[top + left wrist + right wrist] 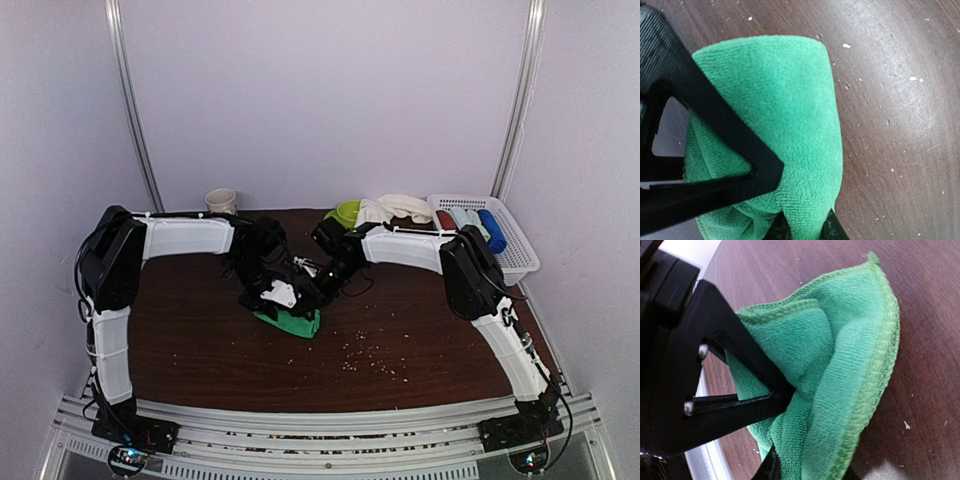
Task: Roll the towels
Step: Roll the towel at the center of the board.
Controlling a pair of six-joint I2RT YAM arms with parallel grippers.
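**Two-arm handling of a soft cloth.** The green towel (pixel 292 323) lies bunched near the middle of the table (pixel 190 340), where both arms meet. The cream towel (pixel 400 207) sits in a loose heap at the far right, just beside the white basket (pixel 500 245), with no gripper on it.

The left gripper (pixel 792 200) has its jaws narrow, pinching a smooth rounded fold of green cloth. The right gripper (pixel 790 435) is likewise narrow, its jaws closed on a crumpled part beside the stitched hem. Neither towel is yet a tidy roll.

Handling, as judged: the pile fabric is light, limp and compressible. It will likely sag and unroll wherever it is unsupported, though it should not slip readily from the jaws. The best hold is probably at the hemmed edge, with one gripper at each end of the fold. The cloth should be kept low against the table so that its layers lie aligned.
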